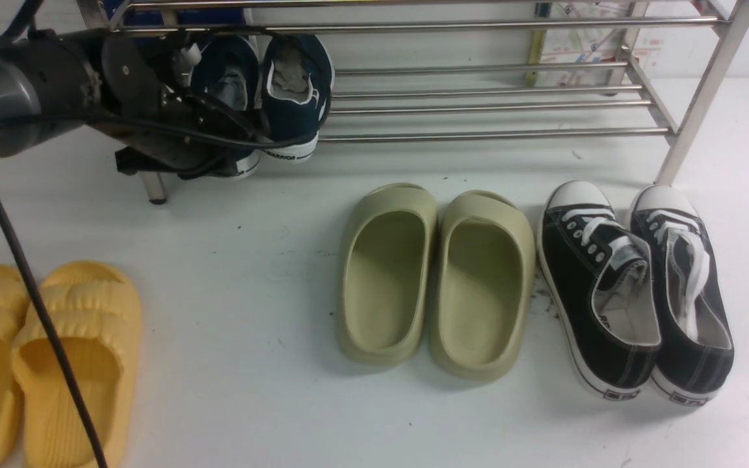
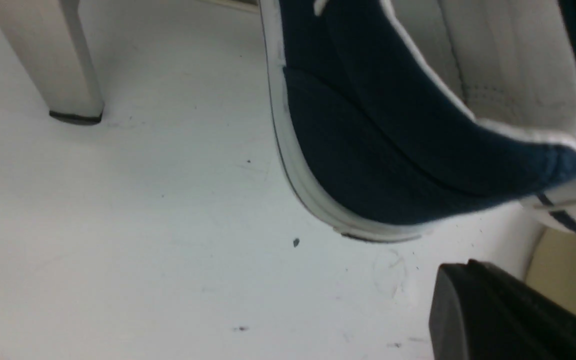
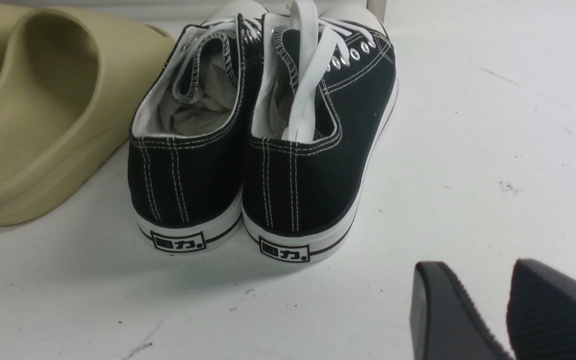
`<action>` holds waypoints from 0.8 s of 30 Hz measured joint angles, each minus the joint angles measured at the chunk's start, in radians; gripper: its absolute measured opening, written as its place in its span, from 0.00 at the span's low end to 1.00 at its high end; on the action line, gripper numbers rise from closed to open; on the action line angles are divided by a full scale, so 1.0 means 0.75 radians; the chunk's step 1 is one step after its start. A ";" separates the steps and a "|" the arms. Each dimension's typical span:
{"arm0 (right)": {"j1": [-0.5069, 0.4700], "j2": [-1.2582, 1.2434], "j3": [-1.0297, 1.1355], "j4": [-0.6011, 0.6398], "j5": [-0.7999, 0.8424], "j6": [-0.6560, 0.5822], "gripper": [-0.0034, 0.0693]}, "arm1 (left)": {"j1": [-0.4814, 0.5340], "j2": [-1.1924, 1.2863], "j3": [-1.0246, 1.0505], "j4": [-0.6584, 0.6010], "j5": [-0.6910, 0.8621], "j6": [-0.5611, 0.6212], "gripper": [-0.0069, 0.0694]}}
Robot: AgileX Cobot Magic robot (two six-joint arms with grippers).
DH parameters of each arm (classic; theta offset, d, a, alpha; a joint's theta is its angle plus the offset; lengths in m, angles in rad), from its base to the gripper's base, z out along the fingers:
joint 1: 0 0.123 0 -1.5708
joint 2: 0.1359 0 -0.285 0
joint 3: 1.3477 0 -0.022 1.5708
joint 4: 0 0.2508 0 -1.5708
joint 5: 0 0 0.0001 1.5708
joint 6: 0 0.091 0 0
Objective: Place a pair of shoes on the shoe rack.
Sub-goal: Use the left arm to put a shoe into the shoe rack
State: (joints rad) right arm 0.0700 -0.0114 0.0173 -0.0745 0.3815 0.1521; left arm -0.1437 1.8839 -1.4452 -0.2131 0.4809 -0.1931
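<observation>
Both navy slip-ons are on the rack, side by side on the lower shelf at its left end, heels toward the camera. Right-hand shoe is in plain sight; left-hand shoe is partly covered by the left arm and its cable. Left gripper: fingertips together, nothing between them. It's near the left-hand shoe; from these angles I can't quite tell if it touches. Right gripper: fingers partly open, nothing in them, over the white surface near the black lace-ups. Olive slides stand just beside the lace-ups, in front of the rack. Yellow slippers at front left.
</observation>
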 joint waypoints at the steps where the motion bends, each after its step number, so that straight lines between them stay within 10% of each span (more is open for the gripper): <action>1: 0.000 0.000 0.000 0.000 0.000 0.000 0.38 | 0.000 0.016 0.000 0.004 -0.039 0.000 0.07; 24: 0.000 0.000 0.000 0.000 0.000 0.000 0.38 | 0.104 0.015 0.000 0.027 -0.040 -0.051 0.07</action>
State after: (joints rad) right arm 0.0700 -0.0114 0.0173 -0.0745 0.3815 0.1521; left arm -0.0657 1.8950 -1.4452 -0.1932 0.4509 -0.2314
